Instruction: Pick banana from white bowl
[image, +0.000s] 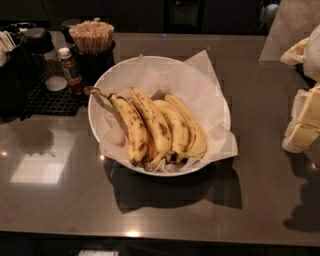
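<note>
The white bowl (93, 121), lined with crinkled white paper, sits in the middle of a dark counter. Several speckled yellow bananas lie side by side in it. The banana (132, 128) with the long thin brown stem is the leftmost one. Its stem points to the bowl's upper left rim and its dark tip lies near the front rim. My gripper (303, 119) shows as white and pale yellow parts at the right edge of the view. It is well to the right of the bowl and touches nothing in it.
Behind the bowl to the left stand a dark cup of wooden stir sticks (92, 36), a small brown bottle (70, 70) and a black mat (49, 101) with dark containers. The counter's front edge runs along the bottom.
</note>
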